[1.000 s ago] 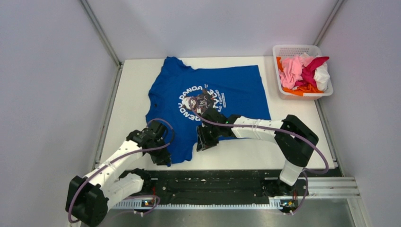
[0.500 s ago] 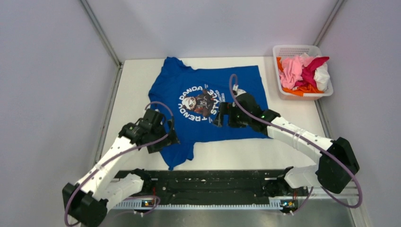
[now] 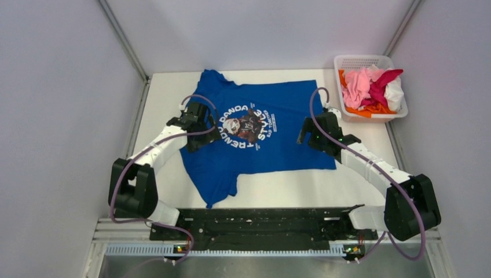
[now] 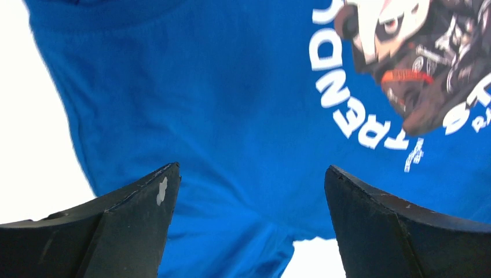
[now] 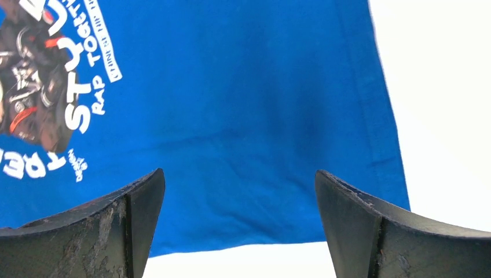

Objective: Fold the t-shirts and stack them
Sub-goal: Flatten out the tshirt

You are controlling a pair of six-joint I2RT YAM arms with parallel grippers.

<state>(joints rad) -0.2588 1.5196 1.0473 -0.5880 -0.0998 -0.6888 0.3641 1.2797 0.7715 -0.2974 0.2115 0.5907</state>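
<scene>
A royal blue t-shirt (image 3: 278, 147) with a round white-lettered cartoon print (image 3: 248, 126) lies spread flat on the white table, collar to the left. My left gripper (image 3: 202, 130) hovers open over its left part beside the print, nothing between its fingers; the left wrist view shows it (image 4: 250, 168) above blue cloth (image 4: 220, 116) near a sleeve. My right gripper (image 3: 310, 134) hovers open over the shirt's right part near the hem, empty as well (image 5: 238, 172), above blue cloth (image 5: 243, 104). More t-shirts, pink (image 3: 356, 87), magenta (image 3: 383, 81), white (image 3: 395, 92) and orange (image 3: 370, 110), lie crumpled in the basket.
A white mesh basket (image 3: 362, 58) stands at the table's back right corner. Grey walls close in the table on the left, back and right. A black rail (image 3: 260, 223) with both arm bases runs along the near edge.
Both grippers went from partly closed on the blue shirt's near edge to wide open. They then lifted away, the left toward the collar side and the right toward the hem. The shirt now lies flatter.
</scene>
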